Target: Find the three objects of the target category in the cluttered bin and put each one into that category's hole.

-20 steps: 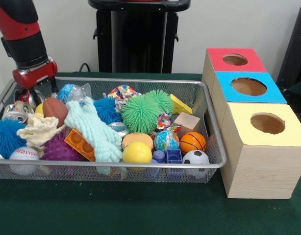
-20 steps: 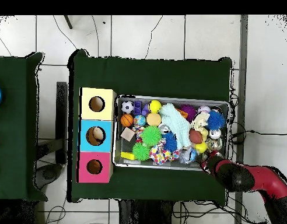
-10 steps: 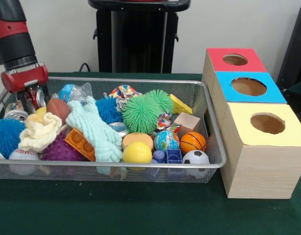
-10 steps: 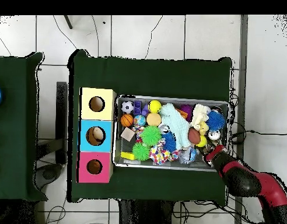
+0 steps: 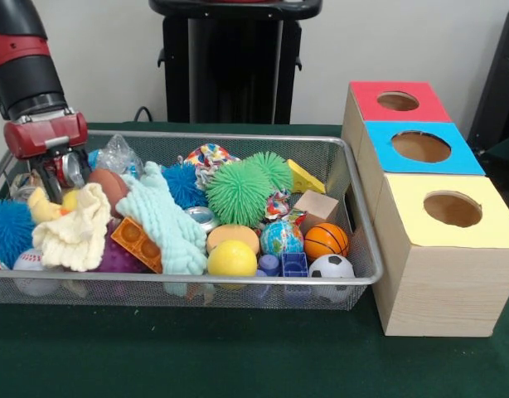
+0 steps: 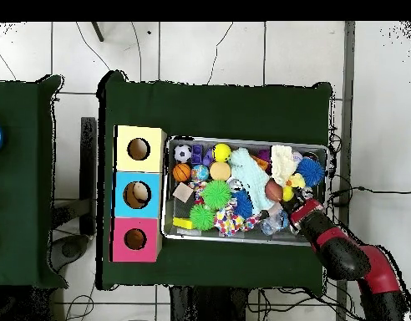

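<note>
I see the bin [image 5: 354, 215] as fine silver wire mesh under a thick, shiny metal rim. My counter [image 5: 196, 356] wears matt dark green cloth. The three boxes [image 5: 441, 286] show pale, grained wood, and the red top [image 5: 397, 101] looks flat and matt. Inside, a cream cloth [image 5: 76, 232] and a mint one [image 5: 159, 220] look nubbly; the green ball [image 5: 238, 192] looks fuzzy and spiky; the yellow ball [image 5: 231, 259] looks smooth.

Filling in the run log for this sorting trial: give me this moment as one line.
phase: searching | gripper: low over bin corner nearest robot, among clutter | grasp: unclear | cream plush: beside it | red-topped box hole: empty
</note>
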### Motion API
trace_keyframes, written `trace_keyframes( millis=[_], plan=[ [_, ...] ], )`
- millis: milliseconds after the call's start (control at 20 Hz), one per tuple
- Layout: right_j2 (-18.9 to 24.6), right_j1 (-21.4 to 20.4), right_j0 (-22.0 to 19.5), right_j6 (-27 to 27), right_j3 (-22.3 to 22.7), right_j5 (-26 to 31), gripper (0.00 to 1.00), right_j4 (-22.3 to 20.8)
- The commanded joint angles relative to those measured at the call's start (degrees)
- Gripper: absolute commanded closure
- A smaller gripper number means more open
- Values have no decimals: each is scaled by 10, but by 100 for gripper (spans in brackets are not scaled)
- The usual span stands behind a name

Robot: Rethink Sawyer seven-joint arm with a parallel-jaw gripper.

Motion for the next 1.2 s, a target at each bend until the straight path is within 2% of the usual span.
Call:
trace_keyframes(
  millis=[50,200,350,750,1000,1200],
  plan=[
    [50,60,6,-172,-78,-28,0,6],
    [42,61,9,-177,-87,-26,0,-4],
    [17,35,30,-143,-98,-24,0,-23],
    [-18,17,60,-122,-134,-29,0,-48],
    [-65,-47,105,-95,-153,-14,0,-94],
    [-122,-91,153,-27,-176,27,0,-97]
  ],
)
